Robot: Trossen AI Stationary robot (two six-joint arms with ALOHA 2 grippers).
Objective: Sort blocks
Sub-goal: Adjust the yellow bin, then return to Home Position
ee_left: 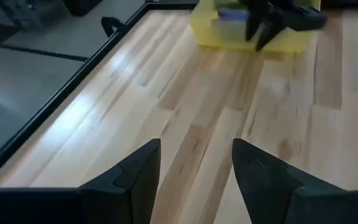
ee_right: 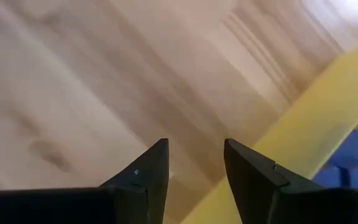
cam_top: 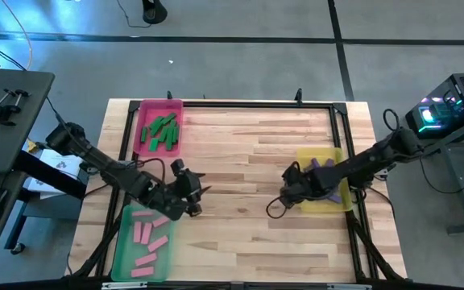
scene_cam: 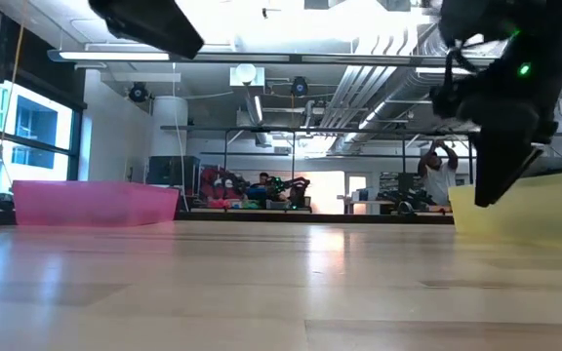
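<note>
Two end effectors, both empty, fingers apart over bare table (cam_top: 248,161). Left end effector (cam_top: 198,196) hangs just beside the green tray (cam_top: 123,242), where the pink blocks (cam_top: 147,238) lie. Green blocks (cam_top: 162,131) sit in the pink tray (cam_top: 147,109), well apart from it. Right end effector (cam_top: 284,197) hovers beside the yellow tray (cam_top: 337,201), purple blocks (cam_top: 325,165) inside, near it.

The left gripper (cam_top: 200,197) is seen left of frame centre, fingers parted and empty. The right gripper (cam_top: 284,193) is held right of centre, its fingers (ee_right: 143,177) likewise apart and empty.
</note>
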